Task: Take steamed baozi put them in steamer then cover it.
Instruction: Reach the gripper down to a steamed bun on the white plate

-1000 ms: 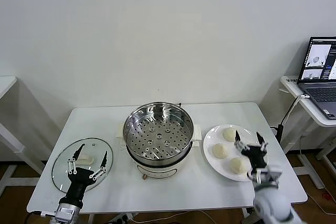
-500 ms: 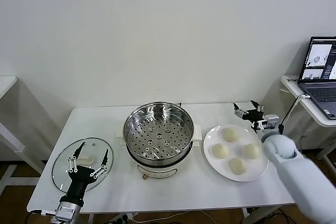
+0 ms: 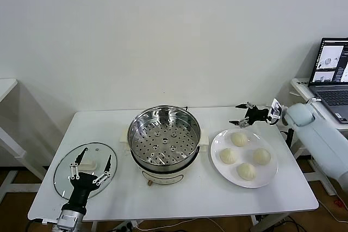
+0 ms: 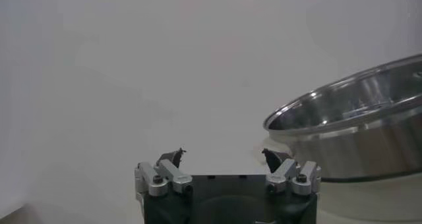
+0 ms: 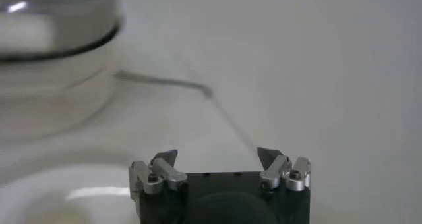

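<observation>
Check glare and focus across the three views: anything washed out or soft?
Head view: sharp, even light, soft shadows; mild glints on the steamer rim and the glass cover. Left wrist view: steamer wall crisp, with bright streaks. Right wrist view: right gripper in focus, but the steamer behind is blurred and the plate edge washed out.

My right arm (image 3: 321,134) wears a smooth pale grey-blue shell; both grippers have black bodies, silver finger links and visible screws (image 4: 153,178).
</observation>
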You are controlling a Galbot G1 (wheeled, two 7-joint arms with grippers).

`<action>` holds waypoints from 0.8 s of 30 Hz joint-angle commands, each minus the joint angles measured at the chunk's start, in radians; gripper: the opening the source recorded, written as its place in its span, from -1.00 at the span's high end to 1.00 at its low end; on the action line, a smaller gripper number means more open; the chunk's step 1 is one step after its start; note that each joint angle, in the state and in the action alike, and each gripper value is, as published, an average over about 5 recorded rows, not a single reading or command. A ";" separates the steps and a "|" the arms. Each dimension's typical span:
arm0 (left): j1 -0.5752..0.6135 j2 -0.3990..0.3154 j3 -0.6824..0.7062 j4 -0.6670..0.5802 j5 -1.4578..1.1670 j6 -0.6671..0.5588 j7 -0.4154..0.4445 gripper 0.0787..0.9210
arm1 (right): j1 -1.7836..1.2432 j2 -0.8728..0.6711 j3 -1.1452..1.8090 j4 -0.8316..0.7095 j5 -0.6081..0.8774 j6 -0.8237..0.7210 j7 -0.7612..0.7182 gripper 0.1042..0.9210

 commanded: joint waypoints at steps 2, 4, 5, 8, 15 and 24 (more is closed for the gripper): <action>0.003 -0.007 0.000 0.005 0.001 -0.004 -0.001 -0.77 | 0.190 0.054 -0.244 -0.115 -0.279 0.035 -0.239 -0.76; 0.004 -0.010 0.000 0.005 0.001 -0.005 -0.001 -0.77 | 0.187 0.077 -0.249 -0.136 -0.306 0.036 -0.223 -0.76; 0.005 -0.011 -0.001 0.005 0.001 -0.005 -0.001 -0.77 | 0.185 0.090 -0.248 -0.149 -0.320 0.038 -0.216 -0.76; 0.008 -0.016 -0.003 0.003 0.001 -0.004 -0.002 -0.77 | 0.178 0.128 -0.236 -0.192 -0.352 0.045 -0.199 -0.76; 0.011 -0.017 -0.009 0.004 0.000 -0.008 -0.003 -0.77 | 0.157 0.191 -0.212 -0.254 -0.401 0.059 -0.156 -0.76; 0.012 -0.016 -0.013 0.005 0.000 -0.011 -0.004 -0.77 | 0.133 0.248 -0.181 -0.316 -0.461 0.079 -0.114 -0.76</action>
